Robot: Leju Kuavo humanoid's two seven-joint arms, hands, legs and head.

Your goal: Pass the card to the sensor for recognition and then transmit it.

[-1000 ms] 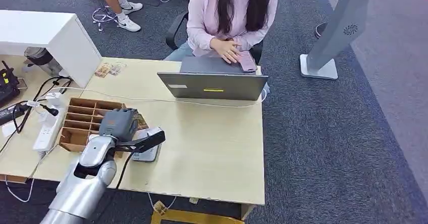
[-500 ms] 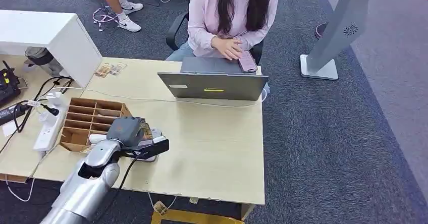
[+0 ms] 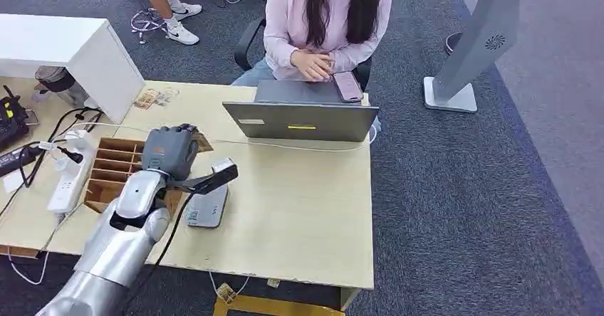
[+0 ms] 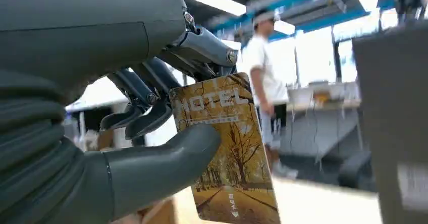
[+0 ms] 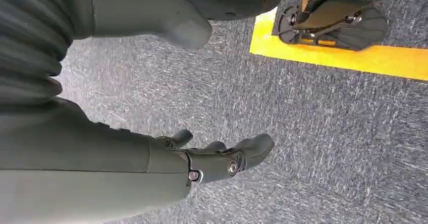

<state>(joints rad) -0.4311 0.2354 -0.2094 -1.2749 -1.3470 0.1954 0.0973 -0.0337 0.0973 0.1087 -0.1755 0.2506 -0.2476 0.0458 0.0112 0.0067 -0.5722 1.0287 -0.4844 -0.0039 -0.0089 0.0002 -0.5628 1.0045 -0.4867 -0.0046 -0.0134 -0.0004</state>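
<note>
I am holding the card (image 4: 227, 148) in my left hand (image 3: 168, 152), pinched between the thick thumb and the darker fingers (image 4: 146, 118), and I am looking at it raised above the bench (image 3: 306, 209), over the far right corner of the divided wooden tray (image 3: 117, 166). What matters for the coming move is where the sensor (image 3: 209, 206) is lying: the flat grey reader is resting on the bench just beside the tray, on the robot's right of the hand and below it, apart from the card, so I am judging that the card has to come down and across to sit over that pad, or else go forward to the person (image 3: 324, 17) seated behind the laptop (image 3: 303, 120); I cannot tell from here whether the reading is already done. The left hand is the nearer one by far; my right hand (image 5: 222, 161) is hanging low over the carpet, holding nothing, fingers loosely apart. In the left wrist view the card is showing its printed face: a golden autumn avenue of trees with the word HOTEL across one end. Its long axis is running out past the thumb and most of its length is sticking free of the grip, so I am expecting it to present easily but to twist if it knocks against anything.
</note>
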